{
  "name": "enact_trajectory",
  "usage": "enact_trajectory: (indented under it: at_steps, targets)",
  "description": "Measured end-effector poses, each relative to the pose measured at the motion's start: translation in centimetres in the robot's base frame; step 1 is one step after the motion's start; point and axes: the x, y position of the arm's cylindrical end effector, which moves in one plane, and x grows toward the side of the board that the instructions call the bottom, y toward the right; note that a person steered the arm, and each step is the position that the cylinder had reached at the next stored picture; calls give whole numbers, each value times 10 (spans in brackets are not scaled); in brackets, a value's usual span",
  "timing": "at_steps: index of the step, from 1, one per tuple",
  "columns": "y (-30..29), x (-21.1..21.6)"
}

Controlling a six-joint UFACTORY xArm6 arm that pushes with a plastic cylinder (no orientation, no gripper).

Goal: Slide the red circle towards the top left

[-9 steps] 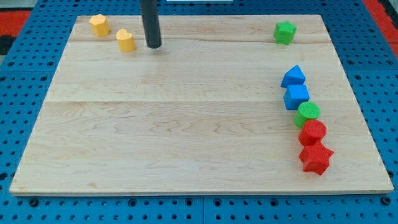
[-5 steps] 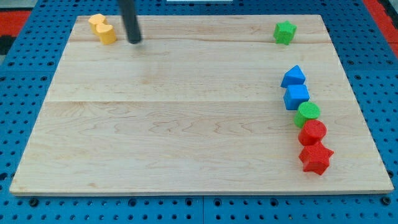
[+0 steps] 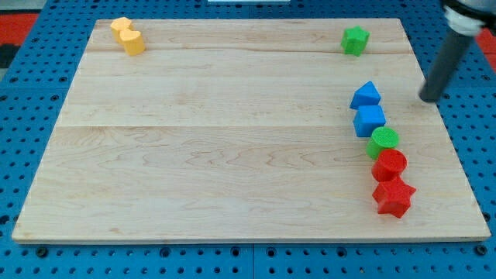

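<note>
The red circle (image 3: 389, 164) sits near the board's right edge, in a column of touching blocks. A green circle (image 3: 384, 141) is just above it and a red star (image 3: 394, 197) just below it. My tip (image 3: 430, 98) stands at the board's right edge, above and to the right of the red circle, level with the blue triangle (image 3: 365, 95). It touches no block.
A blue cube (image 3: 370, 120) lies between the blue triangle and the green circle. A green block (image 3: 355, 39) sits at the top right. Two yellow blocks (image 3: 128, 36) touch each other at the top left corner. The wooden board (image 3: 232, 132) lies on a blue pegboard.
My tip has jumped from the top left, beside the yellow blocks, across to the board's right edge. Before that it pushed one yellow block left against the other.
</note>
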Motion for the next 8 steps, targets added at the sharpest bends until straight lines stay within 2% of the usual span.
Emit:
enact_trajectory:
  at_steps: [1, 2, 3, 5, 7, 8]
  targets:
    - [-1, 83]
    - [-8, 103]
    - [-42, 115]
    - [-102, 107]
    - [-114, 75]
    - [-141, 64]
